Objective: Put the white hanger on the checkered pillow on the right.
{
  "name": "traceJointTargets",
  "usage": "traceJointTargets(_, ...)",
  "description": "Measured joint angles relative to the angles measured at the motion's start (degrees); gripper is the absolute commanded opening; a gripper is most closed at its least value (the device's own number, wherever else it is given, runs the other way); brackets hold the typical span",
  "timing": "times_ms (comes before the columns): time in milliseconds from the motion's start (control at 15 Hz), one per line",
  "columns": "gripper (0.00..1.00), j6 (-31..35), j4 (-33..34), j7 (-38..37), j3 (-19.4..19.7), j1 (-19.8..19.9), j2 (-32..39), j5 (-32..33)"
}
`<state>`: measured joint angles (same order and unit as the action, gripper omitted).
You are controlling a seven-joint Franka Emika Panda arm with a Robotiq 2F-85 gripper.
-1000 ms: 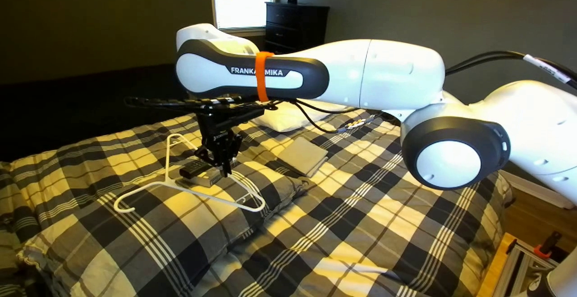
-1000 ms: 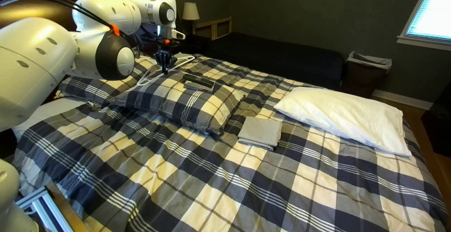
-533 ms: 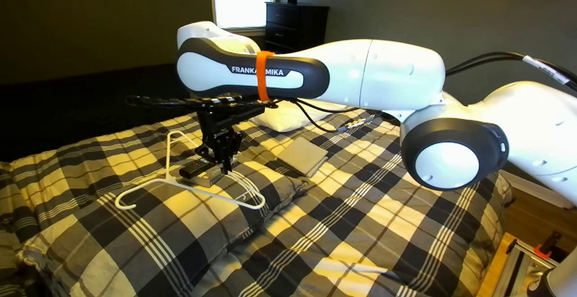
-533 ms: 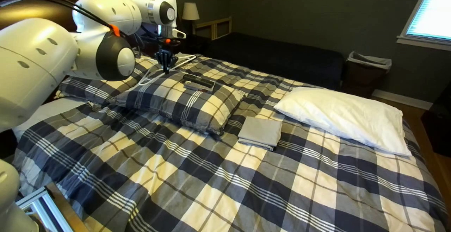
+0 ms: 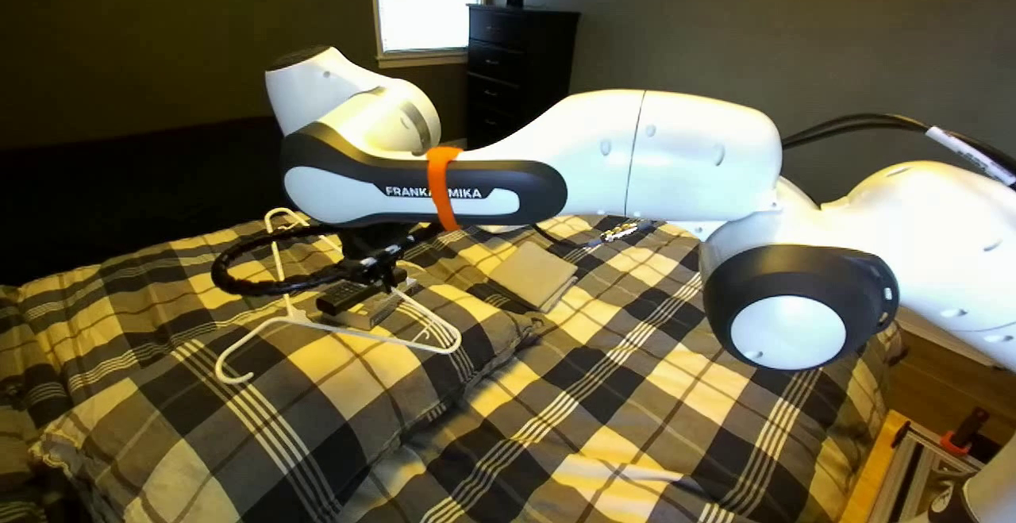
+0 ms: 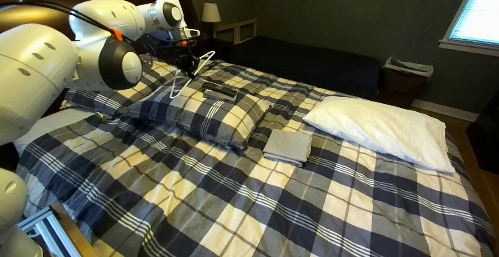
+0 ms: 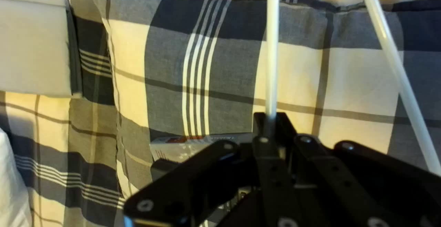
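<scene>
The white hanger (image 5: 295, 317) is held tilted over the checkered pillow (image 5: 333, 396), with its hook hanging free. In an exterior view one end of the hanger (image 6: 202, 66) is raised. The other end is low over the right-hand checkered pillow (image 6: 191, 110); I cannot tell if it touches. In the wrist view my gripper (image 7: 271, 125) is shut on one straight bar of the hanger (image 7: 272, 48). The pillow (image 7: 303, 79) shows below it. In an exterior view the gripper (image 6: 191, 74) is dark and small; in the opposite one the arm and cable partly cover it.
A dark remote (image 6: 219, 89) and a flat box (image 6: 219, 96) lie on that pillow beside the gripper. Another checkered pillow (image 6: 113, 99) lies toward the headboard. A folded grey cloth (image 6: 288, 147) and a white pillow (image 6: 378, 128) lie on the bed.
The wrist and gripper have tilted and the arm has lowered. The hanger has tilted more steeply with them: one end is higher, the other lower and shifted toward the remote.
</scene>
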<state>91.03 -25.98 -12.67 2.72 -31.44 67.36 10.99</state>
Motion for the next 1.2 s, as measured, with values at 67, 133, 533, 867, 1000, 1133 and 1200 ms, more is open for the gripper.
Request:
traceJointTargets(67, 0.02, 1.17, -0.01, 1.05, 0.03, -0.37, 0.27, 0.30)
traceJointTargets(133, 0.02, 2.36, -0.01, 2.40, 0.00, -0.58, 0.54, 0.34)
traceJointTargets(533, 0.02, 10.61, -0.01, 11.51, -3.24, 1.04, 1.96, -1.76)
traceJointTargets(867, 0.02, 14.40, -0.04, 19.47, -7.98, 3.13, 3.58, -6.59)
traceJointTargets(1000, 0.09, 15.09, -0.04, 20.52, -8.73, 3.43, 3.89, -7.45)
traceJointTargets(1133, 0.02, 15.09, 0.03, 20.51, -8.65, 3.42, 3.87, -7.45)
traceJointTargets(1200, 0.02, 15.09, 0.03, 20.51, -8.65, 3.42, 3.86, -7.45)
